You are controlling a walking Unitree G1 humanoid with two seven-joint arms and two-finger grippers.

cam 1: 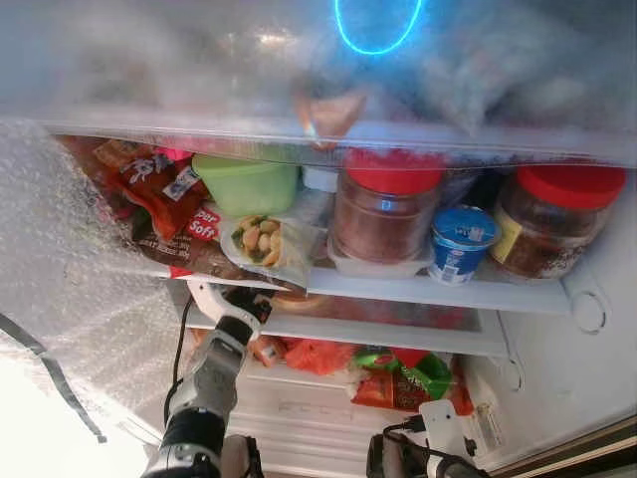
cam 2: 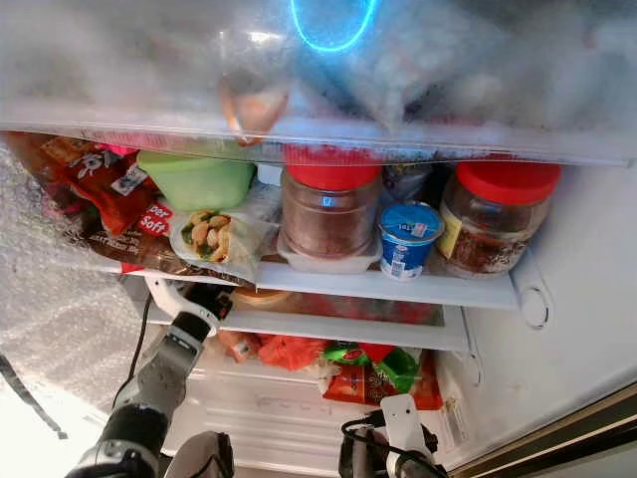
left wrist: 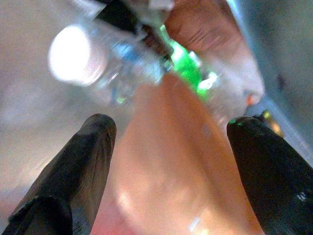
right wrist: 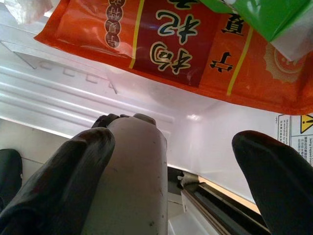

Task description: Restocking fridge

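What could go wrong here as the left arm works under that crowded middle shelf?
1. The left gripper reaches in just below the shelf edge; lifting could knock the shelf or the overhanging nut bag.
2. The yogurt cup sits near the front between two red-lidded jars; a jolt might tip it out.
3. The left wrist view is blurred, with an orange item between open fingers, so the grasp looks unsecured.

Top shelf contents (cam 1: 328, 60) blurred behind frosted panel, left end effector (cam 1: 261, 299) tucked under shelf edge (cam 1: 398, 289)
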